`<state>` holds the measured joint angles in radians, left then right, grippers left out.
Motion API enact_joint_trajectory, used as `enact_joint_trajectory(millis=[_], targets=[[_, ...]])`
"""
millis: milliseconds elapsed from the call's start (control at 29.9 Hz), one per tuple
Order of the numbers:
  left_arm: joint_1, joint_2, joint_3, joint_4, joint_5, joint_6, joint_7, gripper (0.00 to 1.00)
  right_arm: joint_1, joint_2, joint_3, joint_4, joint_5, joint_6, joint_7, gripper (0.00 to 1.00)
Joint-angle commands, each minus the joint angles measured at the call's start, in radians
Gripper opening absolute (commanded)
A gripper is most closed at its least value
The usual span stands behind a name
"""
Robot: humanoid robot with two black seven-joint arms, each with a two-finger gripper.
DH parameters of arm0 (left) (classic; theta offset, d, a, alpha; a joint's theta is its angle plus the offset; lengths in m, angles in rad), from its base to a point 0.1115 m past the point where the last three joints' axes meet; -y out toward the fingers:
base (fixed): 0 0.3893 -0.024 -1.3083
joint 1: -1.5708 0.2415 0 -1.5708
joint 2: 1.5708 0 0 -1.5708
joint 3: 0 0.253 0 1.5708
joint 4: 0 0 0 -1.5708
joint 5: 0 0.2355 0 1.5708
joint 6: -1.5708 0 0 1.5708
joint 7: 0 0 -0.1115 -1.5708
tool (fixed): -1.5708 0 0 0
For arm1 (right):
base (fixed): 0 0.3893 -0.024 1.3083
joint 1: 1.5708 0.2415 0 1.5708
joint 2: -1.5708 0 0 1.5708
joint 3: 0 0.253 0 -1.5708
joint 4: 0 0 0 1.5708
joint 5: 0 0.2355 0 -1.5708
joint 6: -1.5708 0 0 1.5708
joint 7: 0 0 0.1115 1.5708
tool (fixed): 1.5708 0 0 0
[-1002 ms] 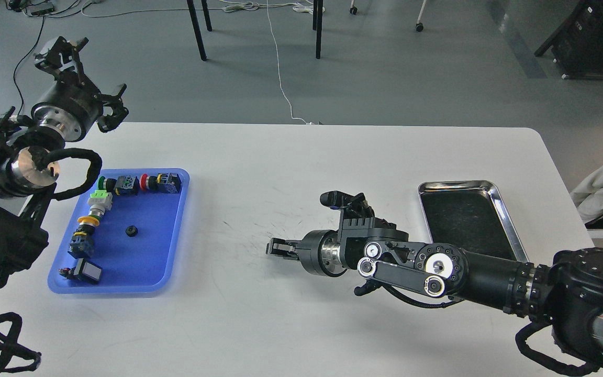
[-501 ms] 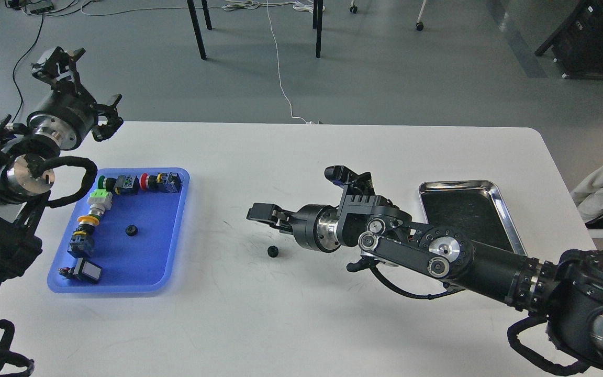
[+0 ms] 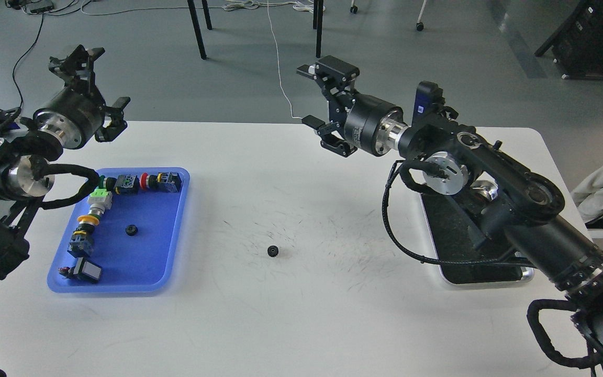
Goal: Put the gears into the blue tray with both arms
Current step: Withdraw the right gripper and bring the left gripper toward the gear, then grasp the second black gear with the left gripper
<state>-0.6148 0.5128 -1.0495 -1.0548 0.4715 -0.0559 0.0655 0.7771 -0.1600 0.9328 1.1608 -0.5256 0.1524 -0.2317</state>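
Observation:
One small black gear (image 3: 132, 230) lies inside the blue tray (image 3: 160, 272) at the left of the table. A second gear (image 3: 272, 251) lies on the bare white table near its middle, well right of the tray. My right gripper (image 3: 321, 99) is raised high above the table's far edge, open and empty. My left gripper (image 3: 97, 86) is lifted above the table's far left corner, behind the tray, open and holding nothing.
Several colourful push-button switches (image 3: 123, 185) line the tray's far and left sides. A shiny steel tray (image 3: 490, 277) with a dark inside sits at the right, partly covered by my right arm. Chair legs and cables lie on the floor beyond the table.
My right arm has swung up and back from low over the table's middle, leaving a gear lying on the table. My left gripper has shifted slightly right.

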Motion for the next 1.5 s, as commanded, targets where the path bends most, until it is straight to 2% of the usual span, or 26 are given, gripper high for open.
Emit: enact_joint_trajectory(millis=[0, 134, 334, 535, 735, 902, 1036, 1269, 1470], targets=[[0.027, 0.021, 0.016, -0.136, 0.001, 0.08, 0.029, 0.99, -0.106, -0.085, 0.195, 0.007, 0.178, 0.009, 0.0, 0.96], [0.038, 0.033, 0.055, -0.275, 0.003, 0.113, 0.051, 0.99, -0.24, -0.153, 0.366, -0.004, 0.356, 0.073, 0.0, 0.96], [0.04, 0.147, 0.281, -0.485, 0.162, 0.103, 0.083, 0.99, -0.441, -0.187, 0.515, -0.075, 0.539, 0.186, 0.0, 0.96], [0.044, 0.179, 0.403, -0.58, 0.471, -0.024, 0.119, 0.99, -0.507, -0.191, 0.569, -0.17, 0.627, 0.246, 0.0, 0.96], [0.039, 0.162, 0.589, -0.579, 1.051, -0.033, 0.114, 0.99, -0.507, -0.191, 0.567, -0.196, 0.63, 0.253, 0.0, 0.96], [0.04, 0.041, 0.686, -0.527, 1.427, -0.028, 0.109, 0.99, -0.507, -0.191, 0.563, -0.196, 0.63, 0.253, 0.0, 0.96], [0.047, -0.005, 0.7, -0.482, 1.706, -0.03, 0.106, 0.99, -0.507, -0.191, 0.563, -0.196, 0.63, 0.253, 0.0, 0.96], [0.127, -0.075, 0.701, -0.389, 1.71, -0.029, 0.06, 0.99, -0.506, -0.191, 0.557, -0.196, 0.63, 0.251, -0.001, 0.96], [0.173, -0.114, 0.698, -0.343, 1.71, -0.028, 0.054, 0.97, -0.499, -0.191, 0.554, -0.194, 0.63, 0.251, -0.001, 0.96]])
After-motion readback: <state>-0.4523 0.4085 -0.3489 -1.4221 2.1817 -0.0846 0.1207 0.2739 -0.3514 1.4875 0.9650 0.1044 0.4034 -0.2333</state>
